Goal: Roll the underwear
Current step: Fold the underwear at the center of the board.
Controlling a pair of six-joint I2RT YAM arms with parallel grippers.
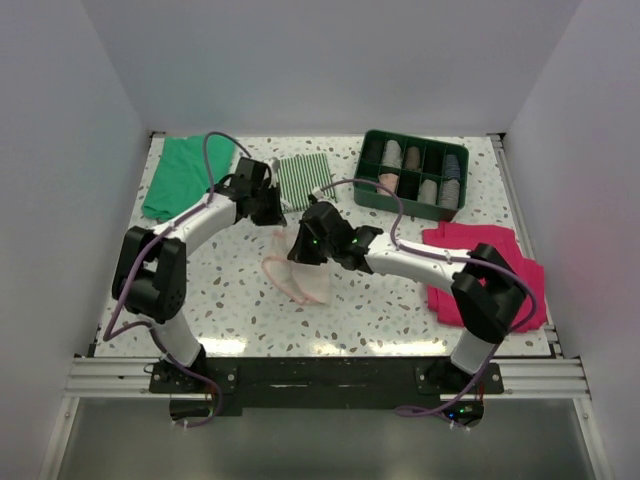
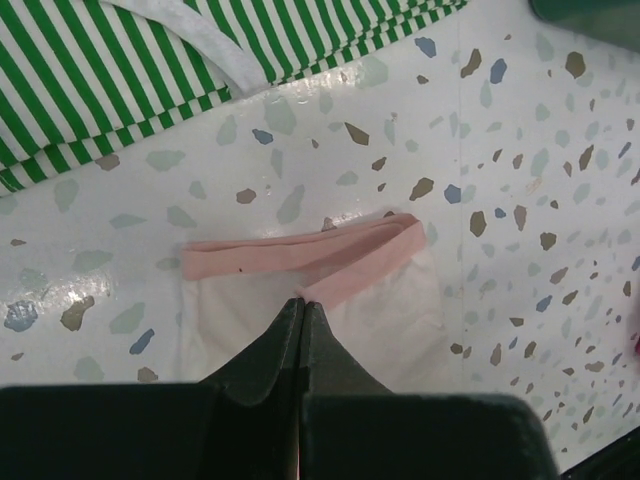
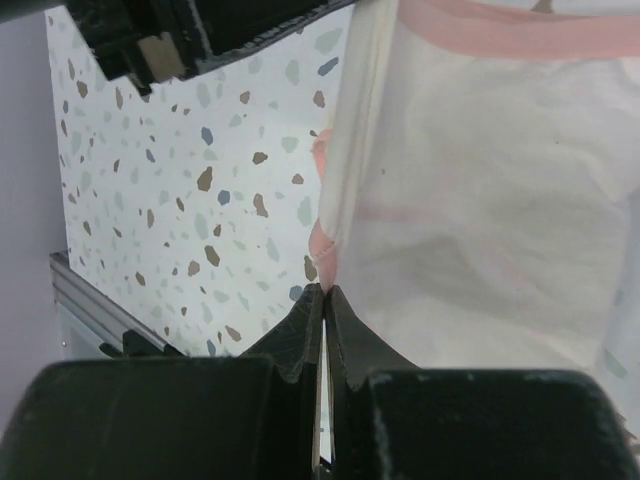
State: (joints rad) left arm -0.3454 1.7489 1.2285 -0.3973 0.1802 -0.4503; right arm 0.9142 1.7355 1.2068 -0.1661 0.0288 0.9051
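Observation:
The underwear (image 1: 303, 278) is a thin pale pink piece with darker pink edging, lying mid-table between the two arms. In the left wrist view its pink band (image 2: 300, 255) runs across just ahead of my left gripper (image 2: 303, 304), whose jaws are shut on that edging. My left gripper (image 1: 276, 220) is at the garment's far edge. My right gripper (image 3: 325, 290) is also shut, pinching a pink seam at the side edge of the underwear (image 3: 480, 220), which stretches away from its fingertips. My right gripper (image 1: 298, 250) hovers over the garment's upper part and hides some of it.
A green-and-white striped cloth (image 1: 302, 178) (image 2: 110, 70) lies just behind the underwear, and a plain green cloth (image 1: 183, 172) is at the back left. A green compartment tray (image 1: 372, 160) holding several rolls stands back right. A magenta cloth (image 1: 500, 262) lies at the right.

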